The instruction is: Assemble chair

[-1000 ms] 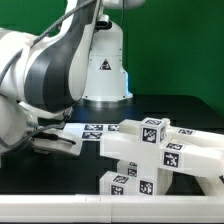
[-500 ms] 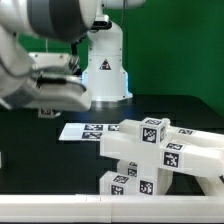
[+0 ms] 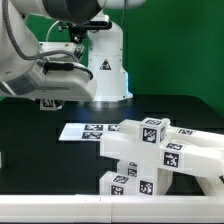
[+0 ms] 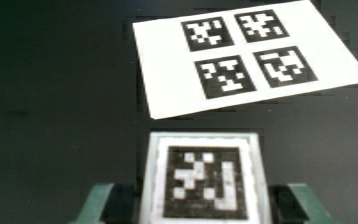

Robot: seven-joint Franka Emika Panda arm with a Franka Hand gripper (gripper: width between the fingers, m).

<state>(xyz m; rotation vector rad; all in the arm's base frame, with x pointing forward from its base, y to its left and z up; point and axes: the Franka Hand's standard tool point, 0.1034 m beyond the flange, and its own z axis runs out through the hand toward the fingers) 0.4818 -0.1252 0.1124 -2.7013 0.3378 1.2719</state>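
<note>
Since a second ago the large glossy white robot arm (image 3: 40,60) has risen from low over the table, at the exterior view's left, to well above it, and its two-finger gripper (image 3: 48,101) now hangs above the black tabletop (image 3: 160,108). A small white plastic chair part (image 4: 202,183) with a black-and-white square tag is clamped between the green-tinted fingers (image 4: 108,199); the jaws stand partly apart, closed on the part's two sides. In the exterior view only a tagged corner of this part shows under the gripper.

Below, the thin flat white marker board (image 3: 84,131) with its four tags lies flat on the table, unmoved; the wrist view looks down on it at a slant, well under the held part.

At the exterior view's right sits the half-built white blocky chair assembly (image 3: 160,152): stacked bars and cubes bearing tags, resting on the table just beside the marker board, apart from the gripper. It has not shifted across the frames.
</note>
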